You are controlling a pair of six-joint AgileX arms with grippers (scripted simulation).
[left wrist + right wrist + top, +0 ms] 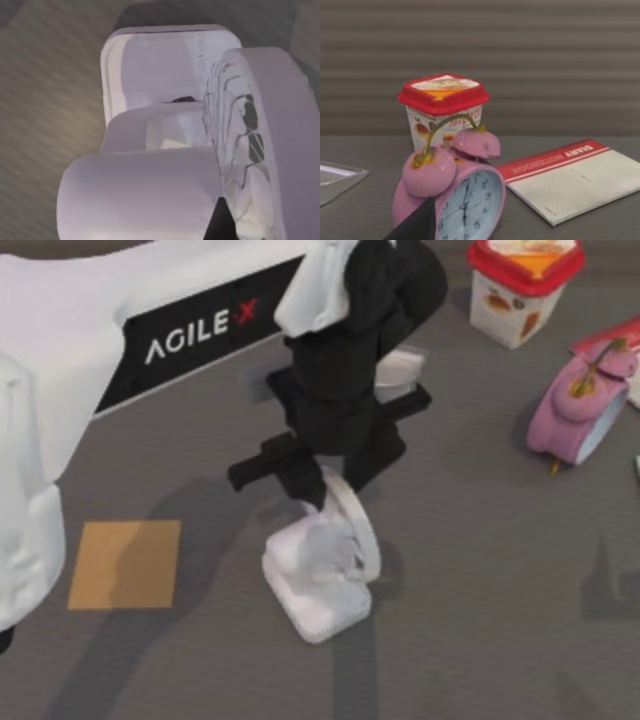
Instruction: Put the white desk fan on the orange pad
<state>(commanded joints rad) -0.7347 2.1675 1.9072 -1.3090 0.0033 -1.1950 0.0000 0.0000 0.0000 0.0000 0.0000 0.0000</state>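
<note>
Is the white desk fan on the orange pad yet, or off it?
Off it. The white desk fan is held in the left gripper over bare table, apart from the orange pad to its left.

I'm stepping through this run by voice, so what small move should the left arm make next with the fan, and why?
Probably carry the white desk fan left to the orange pad: the left gripper sits right at its head, while the fan hangs in its grip right of the orange pad, apart from it.

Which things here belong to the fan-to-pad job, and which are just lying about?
Belongs to the job:
- white desk fan, mid-table
- orange pad, to its left, bare
- left hand, holding the fan

Lying about:
- red-lidded tub
- pink alarm clock
- diary notebook
</note>
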